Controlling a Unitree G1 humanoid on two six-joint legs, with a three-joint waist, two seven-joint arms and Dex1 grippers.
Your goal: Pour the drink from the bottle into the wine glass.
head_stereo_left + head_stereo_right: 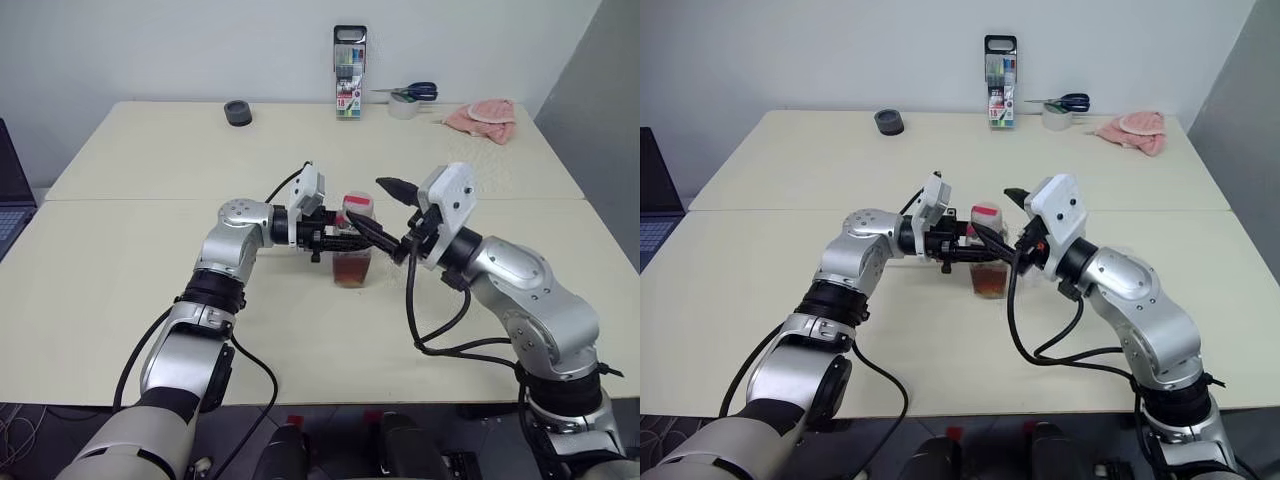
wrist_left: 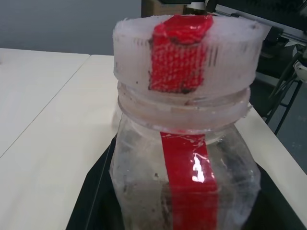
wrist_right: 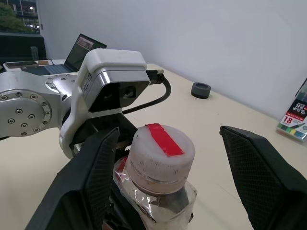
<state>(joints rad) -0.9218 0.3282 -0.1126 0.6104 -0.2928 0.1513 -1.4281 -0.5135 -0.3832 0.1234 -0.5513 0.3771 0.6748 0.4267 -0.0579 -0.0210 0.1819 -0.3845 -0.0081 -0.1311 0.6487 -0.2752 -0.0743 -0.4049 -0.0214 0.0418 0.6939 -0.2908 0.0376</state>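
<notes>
The bottle (image 1: pixel 354 243) stands upright near the middle of the worktop (image 1: pixel 150 250), long axis vertical, its white cap (image 3: pixel 160 151) pointing up and amber drink (image 1: pixel 352 270) in its lower part. The left hand (image 1: pixel 340 240) pinches its body from the side. The right hand (image 3: pixel 168 167) is spread, fingers (image 3: pixel 261 163) either side of the cap, not touching.

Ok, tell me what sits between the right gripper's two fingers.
The bottle's capped top, with red tape across it, stands between the right gripper's open fingers, untouched by either; the right wrist view shows it.
</notes>
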